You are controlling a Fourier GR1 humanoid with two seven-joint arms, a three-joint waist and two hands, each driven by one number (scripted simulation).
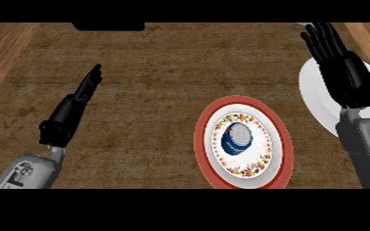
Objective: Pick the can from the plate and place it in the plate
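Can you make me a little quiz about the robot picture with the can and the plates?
1. True or false: the can stands on the red-rimmed plate.
2. Which hand is over the white plate? A) left hand B) right hand C) neither
3. Fill in: both hands are ____ (open or shut).

Key: 1 true. 2 B, the right hand lies over the white plate at the right edge. 3 open; neither hand holds anything.
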